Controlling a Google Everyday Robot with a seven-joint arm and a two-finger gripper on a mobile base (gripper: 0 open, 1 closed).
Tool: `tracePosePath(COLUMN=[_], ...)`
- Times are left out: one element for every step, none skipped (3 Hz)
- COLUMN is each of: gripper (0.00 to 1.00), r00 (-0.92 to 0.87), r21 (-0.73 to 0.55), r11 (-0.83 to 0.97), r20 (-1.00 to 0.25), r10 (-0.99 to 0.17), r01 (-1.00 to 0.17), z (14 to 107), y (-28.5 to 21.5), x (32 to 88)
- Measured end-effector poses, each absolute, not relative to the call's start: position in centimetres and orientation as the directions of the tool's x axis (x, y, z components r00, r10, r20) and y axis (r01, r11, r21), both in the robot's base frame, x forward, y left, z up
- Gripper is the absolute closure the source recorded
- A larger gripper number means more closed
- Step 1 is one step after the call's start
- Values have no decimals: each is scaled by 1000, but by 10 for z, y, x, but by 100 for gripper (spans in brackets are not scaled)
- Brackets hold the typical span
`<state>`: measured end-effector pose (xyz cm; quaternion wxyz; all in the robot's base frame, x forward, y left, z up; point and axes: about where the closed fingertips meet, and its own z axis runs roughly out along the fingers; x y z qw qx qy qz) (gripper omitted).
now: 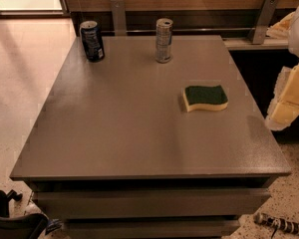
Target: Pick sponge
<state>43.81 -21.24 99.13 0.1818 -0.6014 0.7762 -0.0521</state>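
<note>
The sponge [205,97] lies flat on the right part of the grey table [114,128], dark green scouring side up over a pale yellow body. My gripper [289,101] is at the right edge of the view, beyond the table's right edge and to the right of the sponge, apart from it. It holds nothing that I can see.
A dark blue can [92,41] stands at the table's far left and a silver can [164,40] at the far middle. A wall with metal brackets runs behind the table. A black object [10,218] and a striped rod [281,224] are on the floor in front.
</note>
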Motion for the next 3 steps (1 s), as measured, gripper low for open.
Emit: tracePosePath(gripper=[0, 0, 0], r00=[-208, -178, -106], r21=[-302, -287, -299], r11=[271, 280, 297], r20=[-224, -334, -522], r10=[-952, -925, -846], r01=[-914, -916, -907], z=[992, 980, 947], y=[-212, -218, -241], x=[438, 454, 500])
